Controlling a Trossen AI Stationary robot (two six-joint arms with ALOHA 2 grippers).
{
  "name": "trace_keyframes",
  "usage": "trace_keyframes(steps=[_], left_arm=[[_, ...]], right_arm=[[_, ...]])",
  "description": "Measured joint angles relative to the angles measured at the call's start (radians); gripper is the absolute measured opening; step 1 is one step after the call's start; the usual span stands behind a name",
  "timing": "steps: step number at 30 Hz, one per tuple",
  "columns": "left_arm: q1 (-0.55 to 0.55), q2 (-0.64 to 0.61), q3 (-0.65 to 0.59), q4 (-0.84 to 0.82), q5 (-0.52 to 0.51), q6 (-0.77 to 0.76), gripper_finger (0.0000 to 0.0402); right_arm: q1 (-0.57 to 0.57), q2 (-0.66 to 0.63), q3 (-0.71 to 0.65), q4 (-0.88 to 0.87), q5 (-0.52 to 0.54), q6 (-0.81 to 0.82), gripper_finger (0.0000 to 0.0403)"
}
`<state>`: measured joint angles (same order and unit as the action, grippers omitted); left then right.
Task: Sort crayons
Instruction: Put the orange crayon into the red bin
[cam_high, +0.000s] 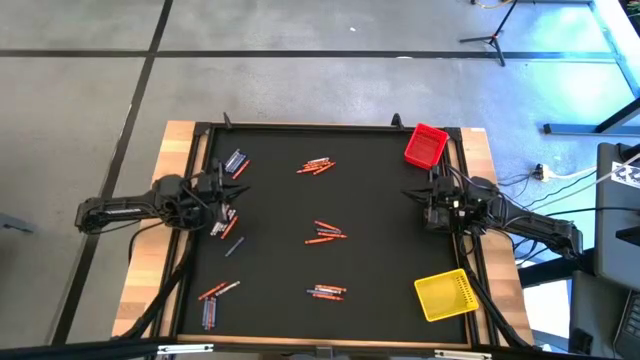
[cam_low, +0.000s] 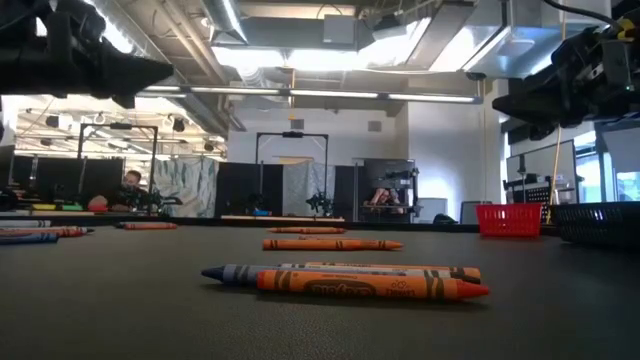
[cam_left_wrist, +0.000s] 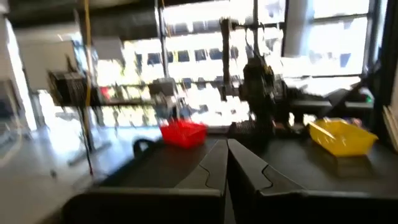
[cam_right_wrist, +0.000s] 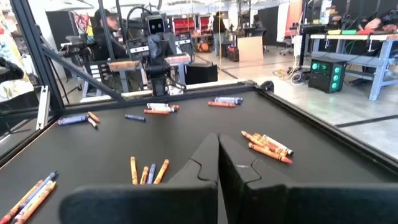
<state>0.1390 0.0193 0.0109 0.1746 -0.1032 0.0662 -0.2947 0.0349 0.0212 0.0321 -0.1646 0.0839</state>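
Crayons lie flat on the black mat (cam_high: 380, 250) in several small clusters: red-orange ones at the centre (cam_high: 325, 233), far centre (cam_high: 318, 166) and near centre (cam_high: 327, 292), and blue and mixed ones on the left (cam_high: 236, 163) (cam_high: 215, 295). In the low view, a blue and an orange crayon (cam_low: 345, 280) lie closest. My left gripper (cam_high: 241, 191) (cam_left_wrist: 225, 152) hovers shut over the left side above loose crayons (cam_high: 228, 225). My right gripper (cam_high: 406, 194) (cam_right_wrist: 217, 143) hovers shut over the right side. Both point level toward the middle and hold nothing.
A red square bin (cam_high: 427, 145) stands at the far right corner and a yellow one (cam_high: 447, 296) at the near right corner. A raised black rim (cam_high: 300, 127) frames the mat on the wooden table. People and equipment show in the room beyond.
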Motion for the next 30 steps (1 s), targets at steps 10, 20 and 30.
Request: trace_keyframes(steps=[10, 20, 30], left_arm=[[0.000, 0.011, 0.000, 0.028, -0.067, 0.021, 0.0002], [0.007, 0.134, 0.000, 0.030, -0.241, 0.002, 0.0002], [0.101, 0.343, 0.129, -0.130, -0.337, -0.196, 0.0001]], right_arm=[[0.000, 0.052, 0.000, 0.111, 0.185, 0.035, 0.0001], [0.000, 0.305, 0.000, 0.300, 0.236, -0.026, 0.0001], [0.000, 0.538, 0.000, 0.698, 0.236, -0.067, 0.0001]])
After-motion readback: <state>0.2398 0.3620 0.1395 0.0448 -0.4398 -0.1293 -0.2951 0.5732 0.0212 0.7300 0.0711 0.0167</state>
